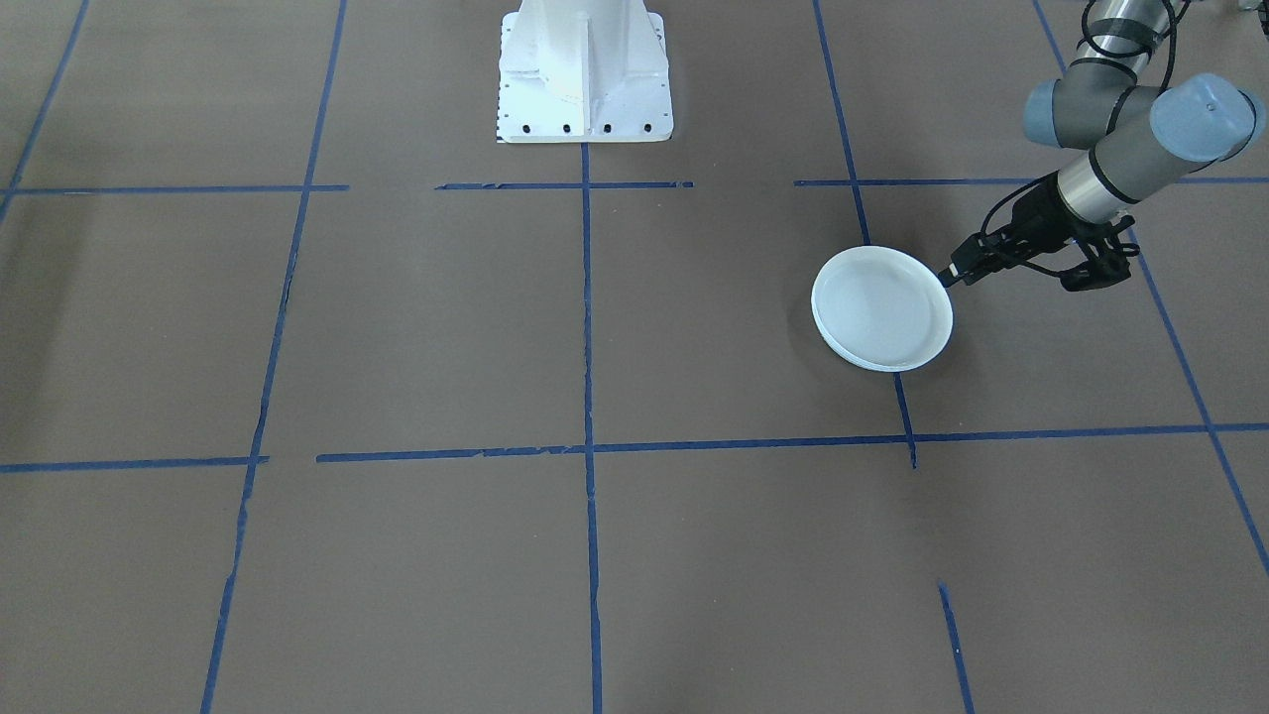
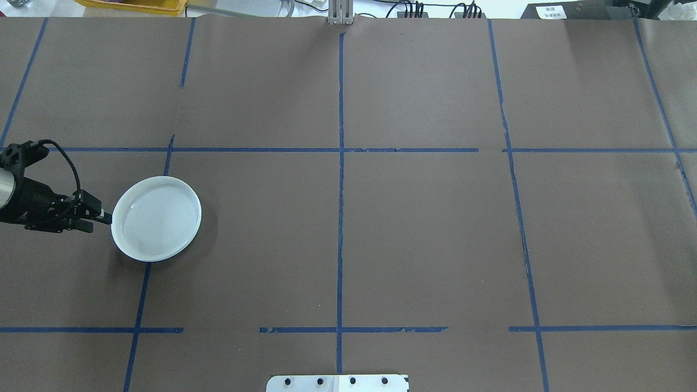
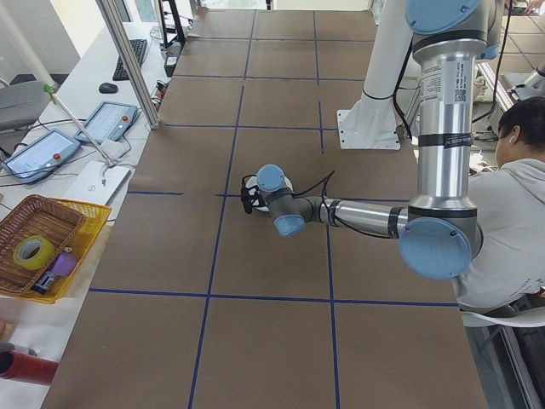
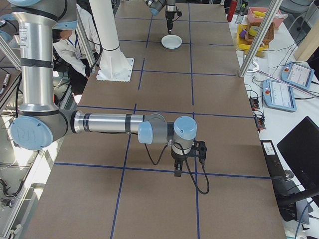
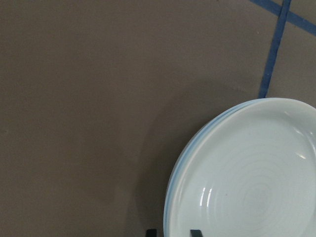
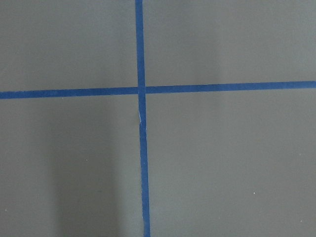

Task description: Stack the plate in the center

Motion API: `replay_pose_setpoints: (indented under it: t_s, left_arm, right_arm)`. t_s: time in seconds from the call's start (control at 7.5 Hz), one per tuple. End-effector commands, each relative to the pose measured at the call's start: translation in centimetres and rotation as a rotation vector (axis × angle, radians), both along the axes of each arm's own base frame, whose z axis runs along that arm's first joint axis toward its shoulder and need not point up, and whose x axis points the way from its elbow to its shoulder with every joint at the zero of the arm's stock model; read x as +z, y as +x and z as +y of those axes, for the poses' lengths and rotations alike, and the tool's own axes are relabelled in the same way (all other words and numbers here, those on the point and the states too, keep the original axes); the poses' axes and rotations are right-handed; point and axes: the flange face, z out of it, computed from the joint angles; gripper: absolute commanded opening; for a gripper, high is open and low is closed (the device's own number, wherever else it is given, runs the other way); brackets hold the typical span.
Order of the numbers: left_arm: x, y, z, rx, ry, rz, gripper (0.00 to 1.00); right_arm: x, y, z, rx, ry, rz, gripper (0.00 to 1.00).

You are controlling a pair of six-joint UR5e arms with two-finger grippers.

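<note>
At the far left of the overhead view the left gripper point(image 2: 103, 218) reaches in low over the table point(image 2: 425, 234), its tip touching the left rim of the plate stack point(image 2: 156, 218). In the left wrist view its two fingertips point(image 5: 152, 232) stand apart on either side of that rim, but whether they pinch it cannot be told. The stack sits on a blue tape line point(image 2: 142, 283) in the table's left part, well left of the middle line. Its top is a pale ringed plate point(image 5: 256, 187), and the rim of a blue-grey plate point(image 5: 168, 210) shows just beneath it, the edges nearly flush. To the right of the stack the brown surface runs on, crossed only by tape lines, to the right border. The right gripper point(image 4: 178, 172) hangs near a tape crossing by the table's right end, well apart from the stack. Whether it is open or closed cannot be told.
</note>
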Motion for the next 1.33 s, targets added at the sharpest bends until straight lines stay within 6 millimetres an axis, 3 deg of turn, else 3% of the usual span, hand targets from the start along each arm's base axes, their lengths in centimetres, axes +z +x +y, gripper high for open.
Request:
replay_pose_setpoints:
  t_s: [0.0,0.13,0.4,0.67,0.93,1.07,1.2]
  left_arm:
    - [3.1,-7.4,-0.3,0.008,0.155,-0.033,1.00]
    - [5.9,-11.0,0.1,0.033,0.267,-0.088,1.00]
    - [9.4,-18.1,-1.4,0.110,0.407,-0.240,1.00]
    - [13.0,-27.1,-1.7,0.203,0.408,-0.393,1.00]
    - [11.7,-32.8,-4.1,0.240,0.364,-0.400,1.00]
    - [10.4,-33.4,-5.7,0.236,0.312,-0.386,1.00]
    - [10.4,-33.4,-5.5,0.231,0.302,-0.376,1.00]
  right_arm:
    - [0.0,0.0,0.0,0.000,0.000,-0.001,1.00]
    - [0.0,0.0,0.0,-0.001,0.001,0.000,1.00]
    - [0.0,0.0,0.0,0.000,0.000,0.000,1.00]
    - [0.0,0.0,0.0,-0.001,0.001,-0.001,1.00]
    - [0.0,0.0,0.0,0.000,0.000,-0.001,1.00]
    - [0.0,0.0,0.0,0.000,0.000,-0.001,1.00]
    - [0.0,0.0,0.0,-0.001,0.001,0.000,1.00]
